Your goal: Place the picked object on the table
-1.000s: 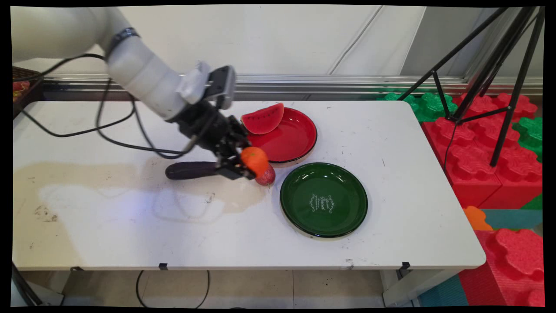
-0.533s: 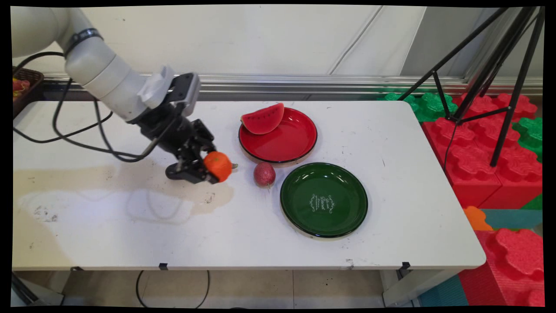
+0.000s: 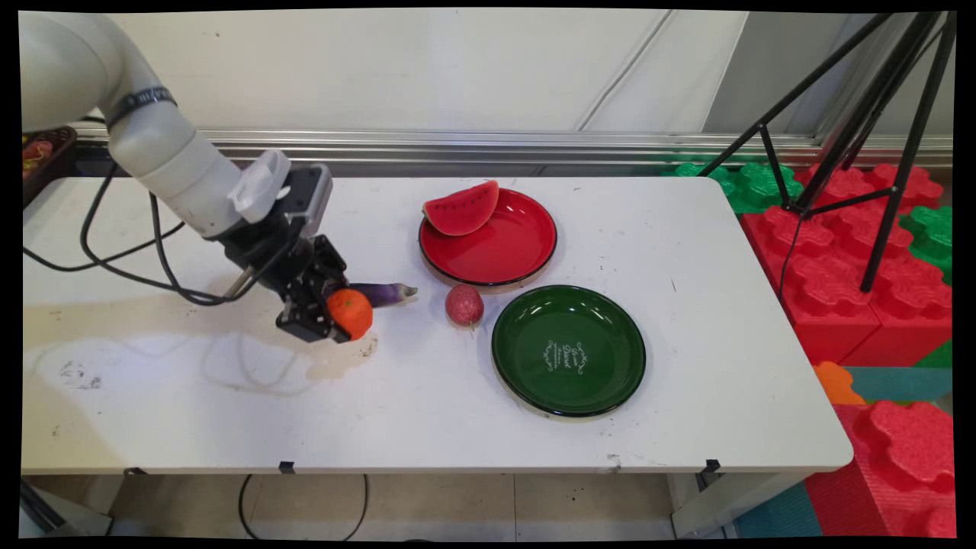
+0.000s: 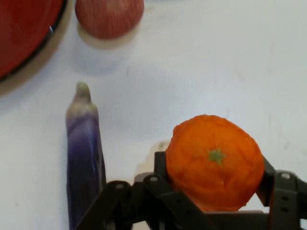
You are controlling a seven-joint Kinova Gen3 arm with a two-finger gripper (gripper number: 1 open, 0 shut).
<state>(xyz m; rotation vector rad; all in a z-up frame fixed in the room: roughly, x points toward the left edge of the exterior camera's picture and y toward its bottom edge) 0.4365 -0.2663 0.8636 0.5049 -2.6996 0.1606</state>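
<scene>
Hand view showed the gripper (image 4: 216,191) clamped on a round orange (image 4: 215,162) with dimpled skin, its green stem dot facing the camera. Beside it lay a smooth purple eggplant (image 4: 84,153), long axis running away from the hand, pale tip toward a speckled red round fruit (image 4: 109,17) and a glossy red plate (image 4: 24,33). Main view placed the orange (image 3: 350,313) just above the white table (image 3: 457,427), left of centre; a watermelon slice (image 3: 461,207) leaned on the red plate, with a shiny green plate (image 3: 568,351) right of the speckled fruit.
</scene>
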